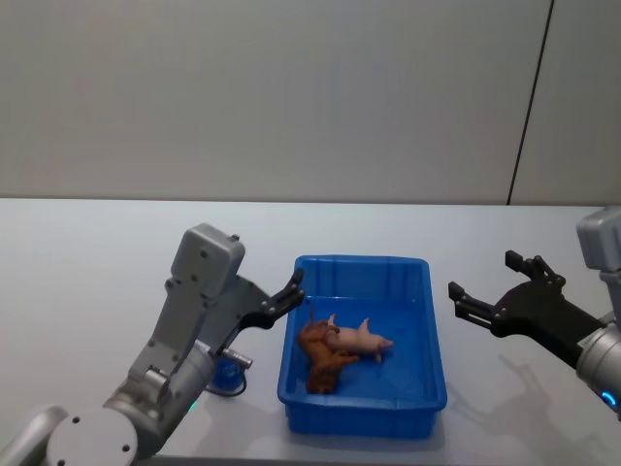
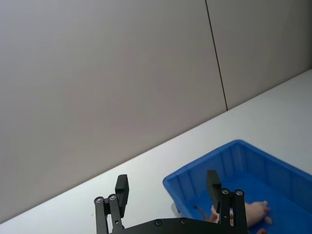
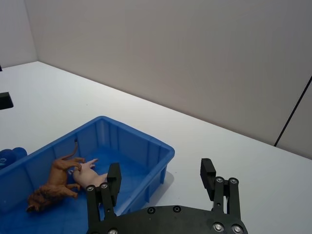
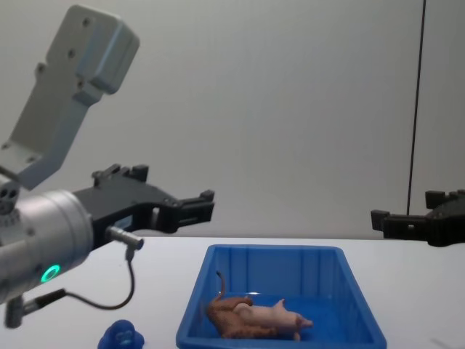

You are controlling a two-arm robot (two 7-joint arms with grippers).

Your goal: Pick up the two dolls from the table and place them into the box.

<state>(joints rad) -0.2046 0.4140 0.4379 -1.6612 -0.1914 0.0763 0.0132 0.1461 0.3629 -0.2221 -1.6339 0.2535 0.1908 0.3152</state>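
**One doll still on the table, both grippers empty**

Two animal figures lie on the floor of the box: the brown lion on its side in the left half, and the pale pig towards the middle, resting against it. A blue doll is left on the table, so I judge the placing not yet done and the step in hand to be the left gripper's move to pick it up.

My left gripper hangs just beside the box's left wall, above rim height, with its jaws apart and nothing between them. My right gripper is well off to the right of the box, clear of the tabletop, also spread and empty.

To do this well I would draw the left arm up first and only then over to the blue doll. That keeps the fingertips from catching the left rim and dragging the light tray sideways. I would keep both sets of jaws spread and not close them near the wall. The right arm has free room and can simply pull back.

One thing is still to be picked up: a small blue figure stands on the table left of the box's near corner, under my left forearm. A loose cable loops from that wrist just above it. If the arm sinks as it moves over, it could knock the figure or snag the cable on it. The figure is a doll of mine and should go into the box.
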